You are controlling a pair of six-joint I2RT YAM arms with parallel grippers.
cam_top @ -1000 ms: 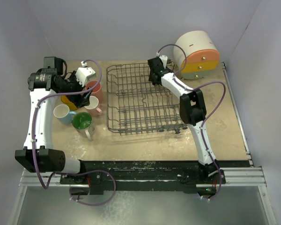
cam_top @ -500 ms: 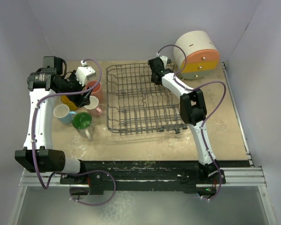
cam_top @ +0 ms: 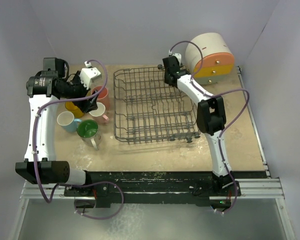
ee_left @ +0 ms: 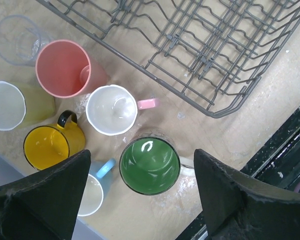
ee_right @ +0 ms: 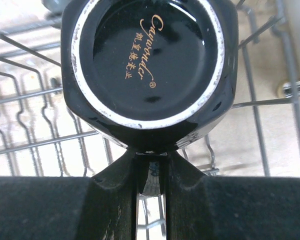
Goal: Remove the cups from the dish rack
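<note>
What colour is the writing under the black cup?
Golden orange, on the black cup; the right wrist view shows it best.

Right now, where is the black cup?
The black cup is pinched in the right arm's jaws, its base filling the right wrist view, at the far right corner of the dish rack, near the round white container.

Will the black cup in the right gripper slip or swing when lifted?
Probably slippery: the black cup is glossy and reflects light. It may pivot, since the right gripper pinches only a narrow part at its edge.
</note>
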